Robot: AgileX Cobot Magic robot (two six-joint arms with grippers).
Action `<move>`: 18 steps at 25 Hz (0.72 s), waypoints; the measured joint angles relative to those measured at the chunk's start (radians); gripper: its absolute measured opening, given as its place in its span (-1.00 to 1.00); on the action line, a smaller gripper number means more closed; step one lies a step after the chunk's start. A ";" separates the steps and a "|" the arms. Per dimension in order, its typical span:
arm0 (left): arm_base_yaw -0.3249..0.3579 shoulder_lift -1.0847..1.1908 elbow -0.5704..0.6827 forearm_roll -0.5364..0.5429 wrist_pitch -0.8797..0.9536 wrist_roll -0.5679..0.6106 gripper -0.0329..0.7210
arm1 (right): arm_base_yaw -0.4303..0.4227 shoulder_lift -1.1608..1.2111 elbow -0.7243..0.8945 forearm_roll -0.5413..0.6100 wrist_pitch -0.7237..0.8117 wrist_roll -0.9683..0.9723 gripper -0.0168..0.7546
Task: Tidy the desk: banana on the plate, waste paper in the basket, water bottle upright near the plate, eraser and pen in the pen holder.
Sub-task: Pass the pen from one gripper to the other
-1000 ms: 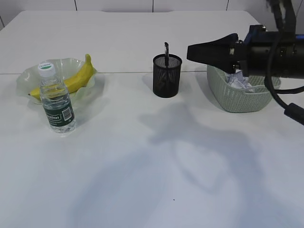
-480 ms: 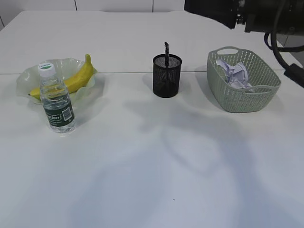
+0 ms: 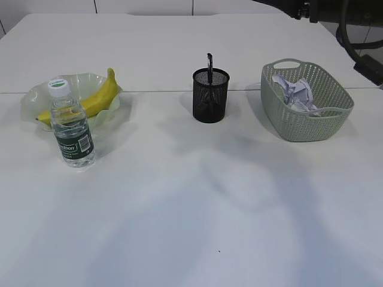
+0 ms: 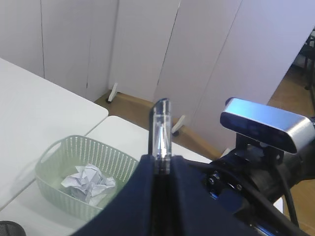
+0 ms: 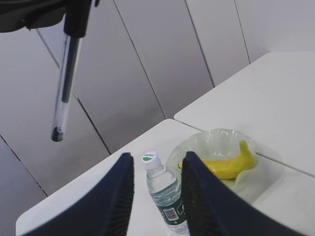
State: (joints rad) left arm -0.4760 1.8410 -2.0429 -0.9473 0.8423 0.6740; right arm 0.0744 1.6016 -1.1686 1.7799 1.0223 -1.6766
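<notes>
**A:** Exterior view, item by item, please.

**B:** You have a white desk. At its left: a translucent plate with the banana lying on it. The water bottle stands upright just in front of the plate, white cap up. Centre: a black mesh pen holder with one dark pen sticking out of its top. Right: a pale green basket with the waste paper crumpled inside. Only a dark piece of arm shows at the top right edge; you see neither claw here. The eraser is not visible to you in this view.

**A:** Left wrist view?

**B:** You look past the left claw. Its two dark fingers are closed tight on a clear pen, which stands out upright between them. Below left you find the basket and the waste paper inside it. At right sits a silver-fronted camera on a dark arm.

**A:** Right wrist view?

**B:** The right claw stands open: two dark fingers apart, nothing between them. Through the gap you see the water bottle, upright, and behind it the plate with the banana. At upper left the clear pen hangs tip down, gripped at its top by the other arm's claw, which is mostly out of frame.
</notes>
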 joint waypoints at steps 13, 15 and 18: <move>0.005 -0.002 0.002 -0.030 0.006 0.055 -0.84 | 0.000 0.000 0.000 0.000 0.073 0.021 -0.04; 0.012 -0.002 0.010 -0.047 0.008 0.065 -0.84 | 0.000 0.000 0.000 0.000 0.074 0.021 -0.04; 0.025 -0.002 0.013 -0.054 0.015 0.074 -0.84 | 0.000 0.000 0.000 0.000 0.074 0.021 -0.04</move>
State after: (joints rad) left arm -0.4510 1.8389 -2.0303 -1.0014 0.8569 0.7483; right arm 0.0744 1.6016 -1.1686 1.7799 1.0966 -1.6556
